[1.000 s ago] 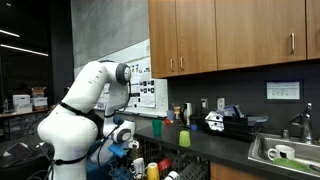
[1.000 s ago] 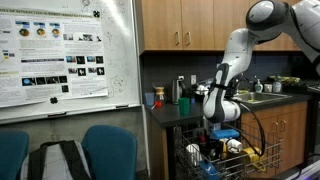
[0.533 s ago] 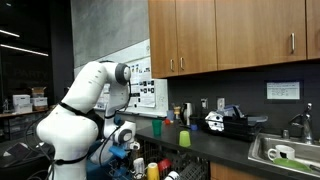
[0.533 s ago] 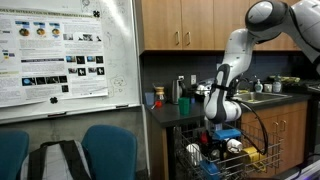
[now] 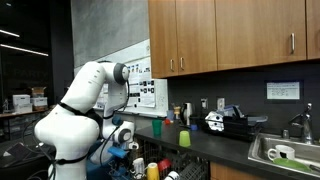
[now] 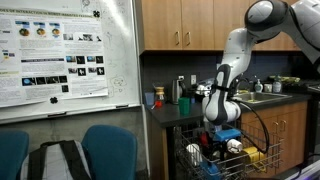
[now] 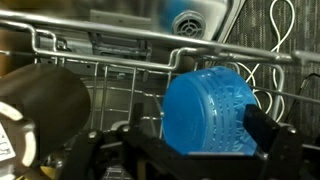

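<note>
A white robot arm [image 6: 240,50] bends down from above a kitchen tabletop [image 5: 215,145] into a pulled-out wire dish rack [image 6: 262,160]. In the wrist view the gripper [image 7: 188,135] sits low inside the rack with its dark jaws spread wide. One jaw is on each side of a ribbed blue cup [image 7: 210,105], and whether either jaw touches it cannot be told. The blue cup lies on its side among the rack wires, its closed bottom facing the camera, in the right half of this view. Just beside it on the left a dark mug [image 7: 40,110] also lies on its side, close to the camera and blurred. Only the wrist view shows these two cups clearly. In one exterior view the blue cup can be made out, small, below the gripper [image 6: 222,135]. An exterior view shows what the wrist camera does not: a yellow cup [image 5: 153,170] standing in the rack near the gripper [image 5: 122,140]. It also shows a green cup [image 5: 184,138] upright on the tabletop and a sink [image 5: 262,150] holding a white mug [image 5: 281,152], well apart from the rack. An exterior view from the opposite side shows a poster board [image 6: 65,55] on the wall and blue chairs [image 6: 108,150] below it.
</note>
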`<state>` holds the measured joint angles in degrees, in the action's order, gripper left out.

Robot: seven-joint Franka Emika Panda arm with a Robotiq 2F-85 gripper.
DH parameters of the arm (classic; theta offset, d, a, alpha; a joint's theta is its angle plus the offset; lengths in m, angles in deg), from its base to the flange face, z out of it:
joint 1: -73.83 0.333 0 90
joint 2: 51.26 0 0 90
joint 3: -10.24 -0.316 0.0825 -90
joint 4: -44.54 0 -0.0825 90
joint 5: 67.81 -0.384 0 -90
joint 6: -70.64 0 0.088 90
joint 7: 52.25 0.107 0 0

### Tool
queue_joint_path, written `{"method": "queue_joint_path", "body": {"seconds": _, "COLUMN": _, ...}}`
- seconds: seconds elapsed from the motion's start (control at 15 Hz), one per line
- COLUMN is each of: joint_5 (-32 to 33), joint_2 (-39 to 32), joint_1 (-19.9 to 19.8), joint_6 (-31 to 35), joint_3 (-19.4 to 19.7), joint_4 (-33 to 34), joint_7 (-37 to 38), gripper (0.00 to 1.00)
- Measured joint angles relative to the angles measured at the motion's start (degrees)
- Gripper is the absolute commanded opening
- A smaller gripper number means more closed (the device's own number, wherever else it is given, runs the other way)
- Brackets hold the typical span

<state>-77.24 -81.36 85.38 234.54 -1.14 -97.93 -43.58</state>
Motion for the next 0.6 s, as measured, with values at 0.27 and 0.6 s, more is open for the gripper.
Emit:
{"method": "queue_joint_path", "body": {"seconds": 0.27, "joint_5": 4.75, "joint_2": 0.92, "joint_1": 6.98, "joint_6": 0.00, "joint_3": 6.06, "joint_4": 0.11, "joint_7": 5.22, "gripper": 1.00}}
{"method": "queue_joint_path", "body": {"seconds": 0.6, "joint_5": 12.00, "joint_2": 2.37, "joint_1": 17.22, "joint_6": 0.04, "joint_3": 16.09, "joint_4": 0.14, "joint_7": 15.02, "gripper": 1.00}}
